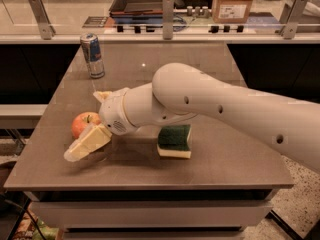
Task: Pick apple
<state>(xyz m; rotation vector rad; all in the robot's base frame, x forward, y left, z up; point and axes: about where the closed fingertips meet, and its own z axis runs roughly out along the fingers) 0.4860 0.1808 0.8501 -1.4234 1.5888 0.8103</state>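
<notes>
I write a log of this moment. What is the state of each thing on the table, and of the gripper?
Round red-orange apple: on the brown table, between the fingers.
White two-finger gripper: open, low around the apple.
Blue and silver metal can: upright.
Green-topped yellow sponge: lying flat, green side up.
</notes>
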